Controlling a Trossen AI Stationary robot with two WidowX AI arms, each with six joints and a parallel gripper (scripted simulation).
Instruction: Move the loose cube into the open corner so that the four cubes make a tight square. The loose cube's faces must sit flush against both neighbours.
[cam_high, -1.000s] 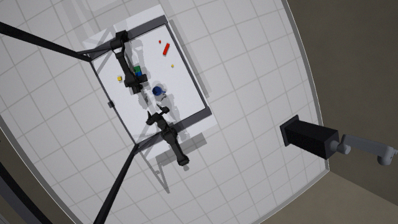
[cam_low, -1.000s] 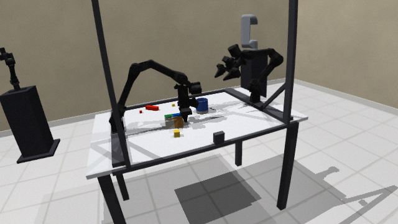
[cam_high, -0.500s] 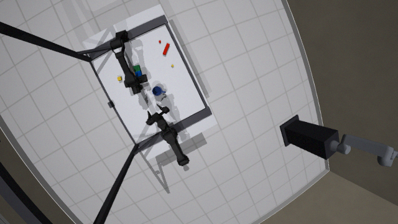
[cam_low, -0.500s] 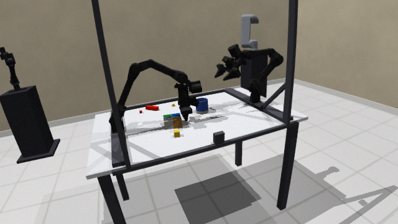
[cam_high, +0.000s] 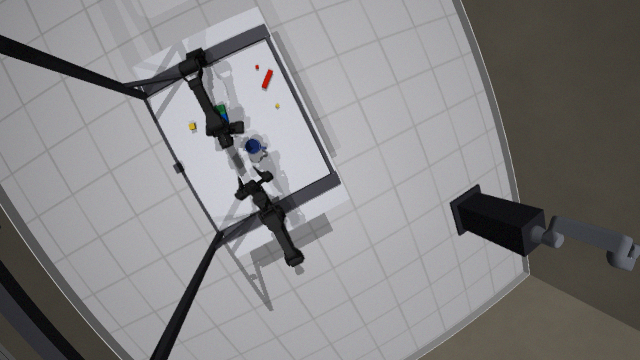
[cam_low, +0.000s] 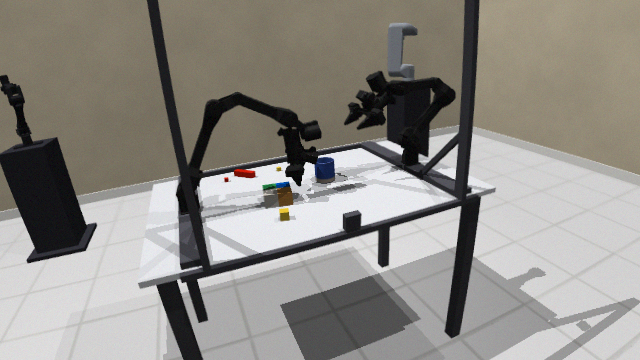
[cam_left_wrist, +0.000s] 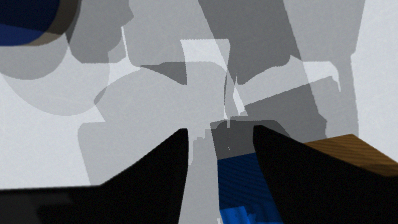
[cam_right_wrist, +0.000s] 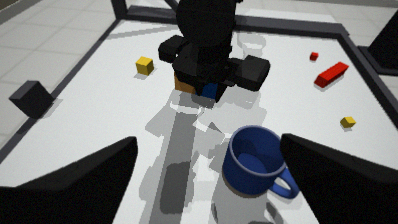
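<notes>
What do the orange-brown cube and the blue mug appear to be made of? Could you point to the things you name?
The orange-brown cube (cam_low: 285, 196) (cam_left_wrist: 352, 148) looks like wood, judging by its fine dark grain lines. The blue mug (cam_high: 253, 146) (cam_low: 325, 169) (cam_right_wrist: 240, 172) may be glazed ceramic, given its smooth wall and paler rim, though plastic is possible.
</notes>
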